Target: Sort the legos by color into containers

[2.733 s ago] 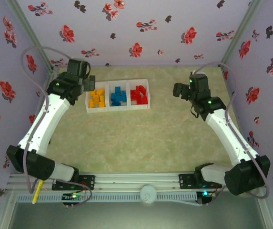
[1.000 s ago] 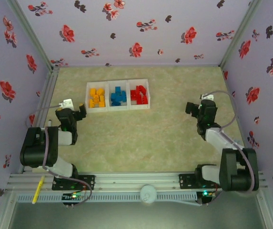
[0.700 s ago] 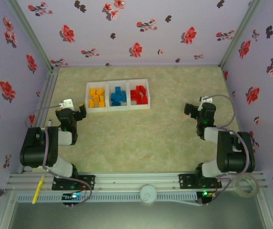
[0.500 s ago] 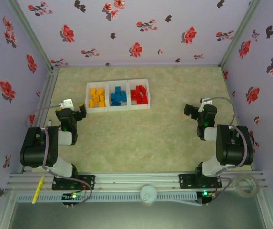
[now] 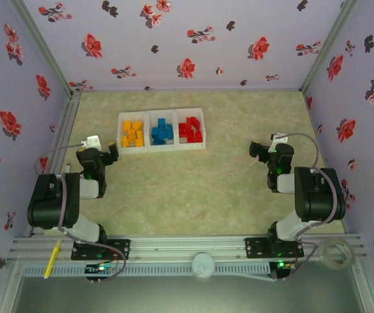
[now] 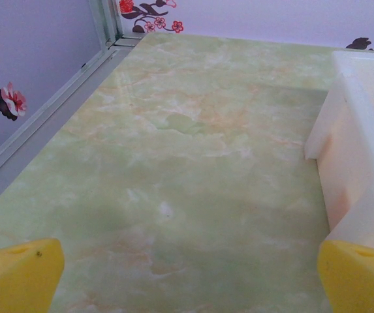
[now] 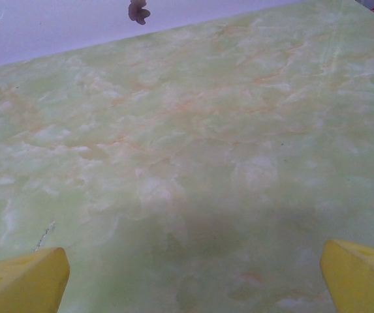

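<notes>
Left jaws and right jaws released, empty, low over bench [image 5: 193, 189]. Beyond them, legos [image 5: 162, 132] lie sorted yellow, blue, red in tray [image 5: 162, 149] compartments. Bricks likely light, stiff, slick: you pinch flat opposite sides, not studs.

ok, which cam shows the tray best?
Top external: the whole tray is in frame from above, all three compartments, with the yellow legos, blue legos and red legos each in their own. Left wrist catches a stretch of its white outer wall at the right edge, side-on. Right wrist looks across the tabletop.
</notes>
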Tool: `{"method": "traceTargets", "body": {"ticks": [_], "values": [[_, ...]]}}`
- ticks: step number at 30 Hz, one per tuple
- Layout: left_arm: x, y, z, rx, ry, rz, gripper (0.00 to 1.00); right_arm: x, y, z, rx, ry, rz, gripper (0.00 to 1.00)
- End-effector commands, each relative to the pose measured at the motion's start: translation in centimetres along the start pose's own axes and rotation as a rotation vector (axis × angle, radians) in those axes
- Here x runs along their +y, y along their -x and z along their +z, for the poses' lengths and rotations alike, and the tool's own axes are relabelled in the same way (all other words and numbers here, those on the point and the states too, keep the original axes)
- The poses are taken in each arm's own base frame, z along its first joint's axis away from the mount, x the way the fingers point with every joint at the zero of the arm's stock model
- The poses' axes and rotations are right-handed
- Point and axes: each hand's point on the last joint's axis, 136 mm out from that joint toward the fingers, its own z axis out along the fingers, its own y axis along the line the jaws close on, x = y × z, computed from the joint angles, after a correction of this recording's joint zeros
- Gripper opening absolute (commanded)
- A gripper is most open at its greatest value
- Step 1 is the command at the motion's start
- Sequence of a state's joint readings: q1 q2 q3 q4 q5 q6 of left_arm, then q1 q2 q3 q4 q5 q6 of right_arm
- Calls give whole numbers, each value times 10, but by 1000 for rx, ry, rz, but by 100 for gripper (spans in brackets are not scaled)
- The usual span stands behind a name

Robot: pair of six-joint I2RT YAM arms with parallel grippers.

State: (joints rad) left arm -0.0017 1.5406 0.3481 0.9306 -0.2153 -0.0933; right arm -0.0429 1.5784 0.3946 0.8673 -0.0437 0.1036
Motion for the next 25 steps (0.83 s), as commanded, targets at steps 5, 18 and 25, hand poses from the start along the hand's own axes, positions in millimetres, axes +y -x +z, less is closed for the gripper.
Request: {"method": "traceTargets", "body": {"ticks": [5,18,25], "values": [[0,9,3,-21,-4,19,100,-1,10,-2,-38,-20,-22,99],[0,9,3,-21,-3,19,100,-1,10,0,-32,-21,-26,99],[0,9,3,-21,-3,18,100,-1,9,-2,-36,-27,-28,99]]}}
